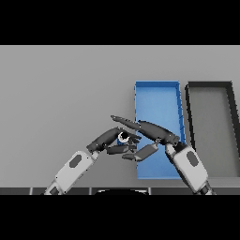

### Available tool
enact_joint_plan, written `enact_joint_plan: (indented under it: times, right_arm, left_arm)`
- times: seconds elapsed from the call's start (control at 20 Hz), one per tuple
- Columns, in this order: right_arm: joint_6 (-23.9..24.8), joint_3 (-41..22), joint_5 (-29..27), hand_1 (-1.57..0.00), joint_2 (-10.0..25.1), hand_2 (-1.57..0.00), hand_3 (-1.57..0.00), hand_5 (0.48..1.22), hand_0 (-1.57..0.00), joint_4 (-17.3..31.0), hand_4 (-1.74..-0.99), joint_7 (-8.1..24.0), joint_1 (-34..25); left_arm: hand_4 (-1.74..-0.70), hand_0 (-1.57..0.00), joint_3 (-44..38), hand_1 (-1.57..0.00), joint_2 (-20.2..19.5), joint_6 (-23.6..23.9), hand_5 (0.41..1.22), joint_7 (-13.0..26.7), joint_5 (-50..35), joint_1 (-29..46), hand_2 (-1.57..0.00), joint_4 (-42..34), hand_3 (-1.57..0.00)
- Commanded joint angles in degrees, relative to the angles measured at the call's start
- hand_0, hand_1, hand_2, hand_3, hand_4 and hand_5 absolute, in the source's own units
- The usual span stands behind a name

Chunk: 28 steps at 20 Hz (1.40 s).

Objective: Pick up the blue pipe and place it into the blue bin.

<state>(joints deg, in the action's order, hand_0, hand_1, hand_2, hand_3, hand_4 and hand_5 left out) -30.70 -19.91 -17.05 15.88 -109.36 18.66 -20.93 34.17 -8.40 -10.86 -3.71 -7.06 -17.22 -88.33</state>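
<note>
Left hand (110, 139) fingers curled round blue pipe (123, 137), just at blue bin (157, 89) left wall. Right hand (152, 132) relaxed, fingers straight, beside it over the bin. Dark grey bin (209, 86) right.

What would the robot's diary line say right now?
left hand: shut on blue pipe | right hand: open, beside | blue bin: empty

Setting: bare sorting workstation of a lab or workshop kind. Evidence: plain grey desk (61, 93) with uniform surface; one open rectangular blue bin (157, 101); one open rectangular dark grey bin (211, 126) just beside it on the right.
</note>
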Motion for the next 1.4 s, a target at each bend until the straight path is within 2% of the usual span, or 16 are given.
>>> enact_joint_plan:
  times: [0.0,0.15,0.25,0.3,0.35,0.4,0.45,0.5,0.6,0.7,0.75,0.9,1.1,1.15,1.25,1.35]
  right_arm:
    - [-0.4,-0.6,0.7,0.00,-0.5,0.00,0.00,0.529,0.00,0.6,-1.225,-0.3,-0.7]
    - [-0.5,-1.5,1.7,0.00,-3.3,0.00,0.00,0.508,0.00,4.3,-1.218,0.5,-4.1]
    - [-1.1,-1.2,0.2,-0.08,-4.2,-0.10,-0.05,0.506,-0.05,5.8,-1.245,0.8,-6.8]
    - [-2.0,-1.6,-0.1,-0.22,-4.2,-0.24,-0.16,0.509,-0.18,6.3,-1.294,1.2,-7.5]
    - [-2.3,-2.3,0.4,-0.38,-5.1,-0.38,-0.30,0.507,-0.35,7.6,-1.335,2.2,-8.8]
    - [-2.8,-2.4,0.9,-0.53,-5.5,-0.53,-0.44,0.508,-0.53,8.5,-1.362,2.3,-9.7]
    - [-3.4,-2.7,1.1,-0.70,-5.8,-0.74,-0.63,0.522,-0.72,9.1,-1.430,1.6,-10.1]
    - [-3.8,-3.0,0.4,-0.87,-6.2,-0.91,-0.77,0.550,-0.89,10.0,-1.486,-0.1,-10.4]
    - [-4.1,-3.9,-3.9,-1.12,-6.6,-1.14,-0.96,0.666,-1.13,10.1,-1.562,0.1,-10.1]
    - [-3.9,-4.1,-6.6,-1.29,-6.0,-1.30,-1.18,0.826,-1.29,10.5,-1.495,0.1,-9.5]
    - [-3.4,-4.6,-6.2,-1.34,-6.1,-1.35,-1.26,0.905,-1.35,10.3,-1.469,-2.2,-8.9]
    - [-2.9,-5.6,-1.0,-1.45,-4.4,-1.46,-1.41,1.059,-1.46,9.9,-1.447,-8.5,-9.6]
    - [-1.0,-7.2,-1.5,-1.52,-4.0,-1.53,-1.51,1.155,-1.52,9.4,-1.475,-8.9,-9.8]
    - [-0.3,-6.7,-3.0,-1.53,-3.7,-1.53,-1.52,1.168,-1.53,10.0,-1.480,-9.7,-10.2]
    - [0.8,-6.8,-5.8,-1.55,-3.3,-1.55,-1.54,1.187,-1.55,10.3,-1.487,-7.6,-10.9]
    - [0.7,-7.4,-6.3,-1.56,-2.7,-1.56,-1.55,1.199,-1.56,9.0,-1.490,-5.6,-10.1]
  left_arm:
    - [-1.74,-1.57,0.4,-1.57,-0.2,0.0,1.221,-0.5,0.2,0.9,-1.57,-0.7,-1.54]
    - [-1.74,-1.57,0.1,-1.57,-0.8,0.7,1.221,0.3,1.8,0.1,-1.57,-0.5,-1.54]
    - [-1.74,-1.57,-0.7,-1.57,-0.7,-0.6,1.221,0.7,-0.1,-0.2,-1.57,-0.1,-1.48]
    - [-1.74,-1.39,-0.1,-1.33,-1.4,-0.2,1.221,0.1,1.6,-0.2,-1.32,-0.7,-1.29]
    - [-1.68,-1.18,1.1,-1.08,-2.5,-1.1,1.221,4.4,3.7,-1.5,-1.06,-0.1,-1.03]
    - [-1.55,-0.99,1.6,-0.88,-3.2,-2.1,1.221,7.4,4.3,-2.2,-0.85,-0.3,-0.82]
    - [-1.48,-0.82,1.4,-0.71,-3.5,-2.0,1.221,8.3,5.0,-1.8,-0.68,-0.7,-0.66]
    - [-1.53,-0.78,0.5,-0.71,-2.5,-1.6,1.221,8.2,5.2,-1.6,-0.69,-0.4,-0.58]
    - [-1.61,-1.06,-0.6,-1.02,-1.2,-0.9,1.221,6.2,5.3,-1.1,-0.97,0.1,-0.94]
    - [-1.66,-1.25,-0.9,-1.22,0.2,-0.9,1.221,5.1,4.1,1.2,-1.12,-0.5,-1.17]
    - [-1.67,-1.31,-1.4,-1.29,0.7,-1.4,1.221,4.5,3.6,1.1,-1.19,-0.5,-1.25]
    - [-1.71,-1.44,-2.5,-1.43,1.9,-2.3,1.221,4.2,2.8,1.0,-1.35,-0.1,-1.41]
    - [-1.73,-1.52,-3.7,-1.51,1.6,-2.7,1.221,4.1,1.9,1.3,-1.39,-0.4,-1.50]
    - [-1.65,-1.43,-3.5,-1.35,0.8,-2.6,1.221,4.0,2.6,1.6,-1.22,-1.5,-1.33]
    - [-1.41,-0.93,-2.6,-0.87,-0.4,-3.3,1.221,2.1,6.6,-0.1,-0.78,-0.5,-0.85]
    - [-1.22,-0.59,-1.7,-0.55,-1.8,-6.0,1.221,-0.1,9.4,-0.2,-0.50,-0.1,-0.55]
